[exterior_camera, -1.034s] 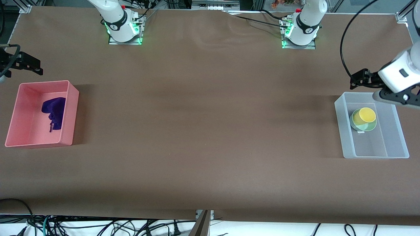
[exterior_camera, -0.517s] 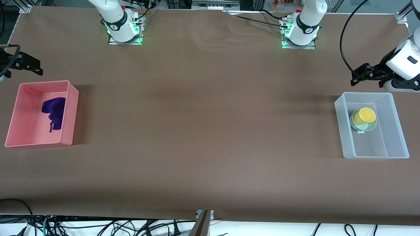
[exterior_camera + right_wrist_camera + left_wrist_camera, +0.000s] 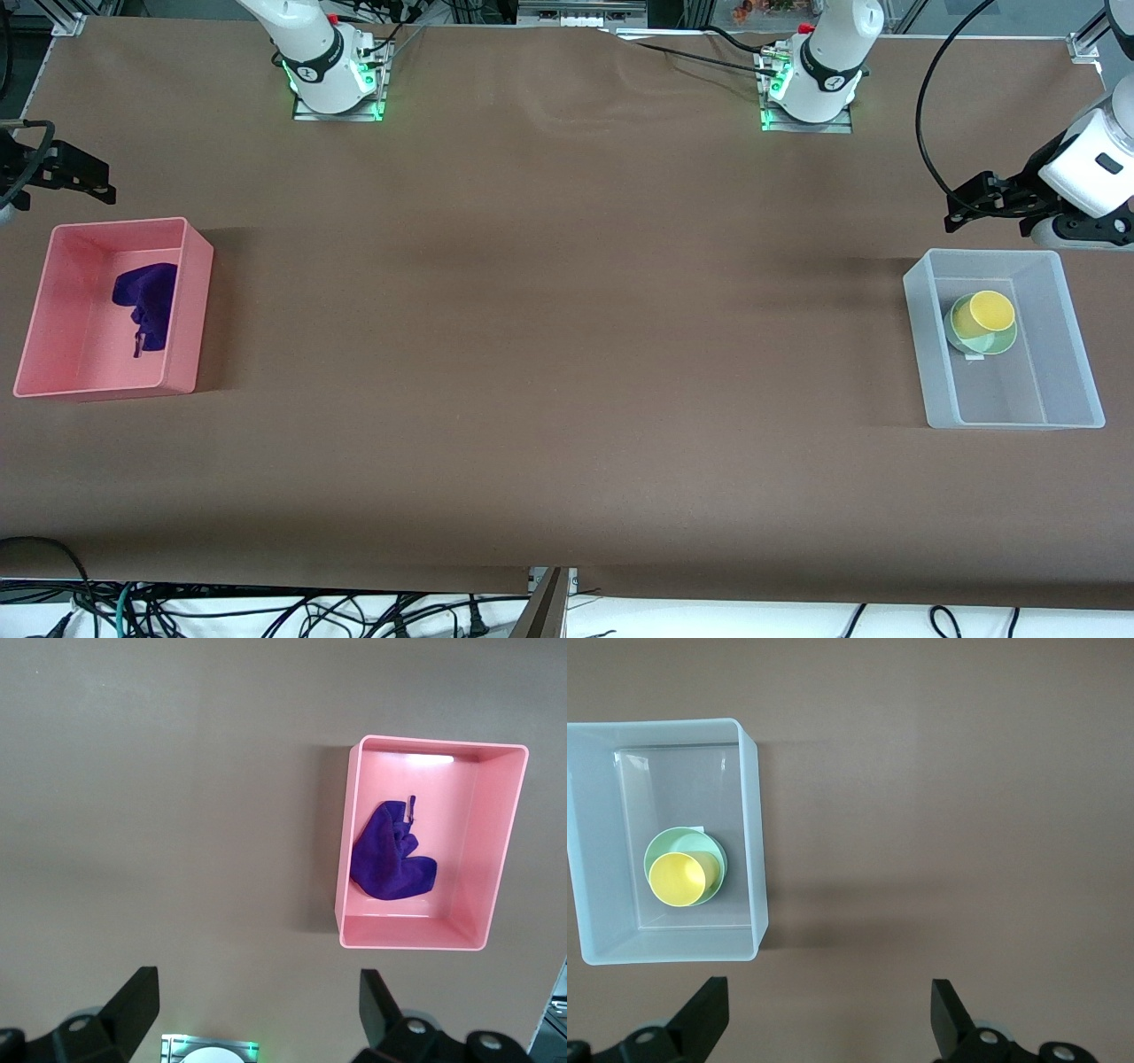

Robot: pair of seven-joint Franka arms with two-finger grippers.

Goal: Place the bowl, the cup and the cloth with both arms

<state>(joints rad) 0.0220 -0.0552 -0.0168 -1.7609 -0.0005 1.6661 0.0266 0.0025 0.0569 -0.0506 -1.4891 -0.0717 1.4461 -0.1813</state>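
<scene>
The wide brown counter [image 3: 549,354] carries a pink rectangular plastic bin [image 3: 190,306] at the right arm's end and a clear rectangular plastic bin [image 3: 930,354] at the left arm's end.

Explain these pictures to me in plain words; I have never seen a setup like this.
Two white robot arms stand at a brown table. One picture looks down from across the table; the other two come from cameras on each arm's wrist.

At the right arm's end sits a pink bin with a purple cloth inside. At the left arm's end sits a clear bin holding a green bowl with a yellow cup in it.

The left gripper and right gripper hang above the table beside their bins, jaws open, holding nothing.
</scene>
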